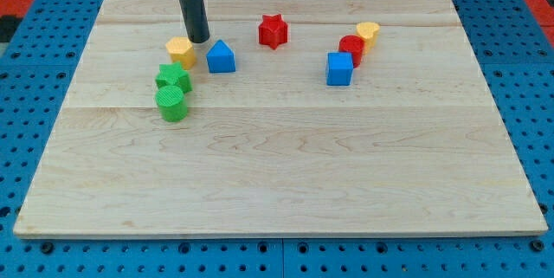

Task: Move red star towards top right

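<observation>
My tip [199, 40] is resting on the wooden board [277, 165] in its upper left part, and the dark rod is rising from it out of the view's top. There are no jaws on this arm, only the straight rod, so nothing is spreading or pinching. The red star [273, 30] is sitting near the top edge of the board, a little left of the middle, at about 3 o'clock from my tip and clearly apart from it. The yellow block [181, 51], whose shape I cannot tell exactly, is lying just beside my tip at about 8 o'clock. The blue block [222, 56] with a pointed roof shape is standing near my tip at about 4 o'clock. Below the yellow block, the green star [173, 77] is touching the green cylinder [171, 103], which is at 6 o'clock from it. On the right side, the red cylinder [351, 49] is standing between the second yellow block [368, 32], at its 1 o'clock, and the blue cube [339, 68], at its 7 o'clock; all three are sitting close together, well apart from the red star.
</observation>
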Robot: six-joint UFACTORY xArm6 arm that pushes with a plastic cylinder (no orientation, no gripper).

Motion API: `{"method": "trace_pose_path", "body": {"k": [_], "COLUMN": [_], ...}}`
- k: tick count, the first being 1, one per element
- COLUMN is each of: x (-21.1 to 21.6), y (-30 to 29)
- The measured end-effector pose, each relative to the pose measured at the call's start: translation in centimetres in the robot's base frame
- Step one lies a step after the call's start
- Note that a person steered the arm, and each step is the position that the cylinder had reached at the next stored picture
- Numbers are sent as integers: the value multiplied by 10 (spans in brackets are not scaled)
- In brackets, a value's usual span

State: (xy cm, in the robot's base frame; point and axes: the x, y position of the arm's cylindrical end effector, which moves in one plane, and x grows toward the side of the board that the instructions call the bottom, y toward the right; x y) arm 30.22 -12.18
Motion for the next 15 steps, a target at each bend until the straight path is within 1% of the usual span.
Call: {"method": "trace_pose_path", "body": {"k": [1, 2, 4, 5, 6, 7, 9, 10, 11, 12, 13, 14, 15], "x": [3, 17, 25, 13, -3, -7, -1, -5, -8, -17, -25, -19, 2], "y": [-17, -22, -24, -20, 13, 84, 156, 203, 224, 231, 289, 359, 381]}}
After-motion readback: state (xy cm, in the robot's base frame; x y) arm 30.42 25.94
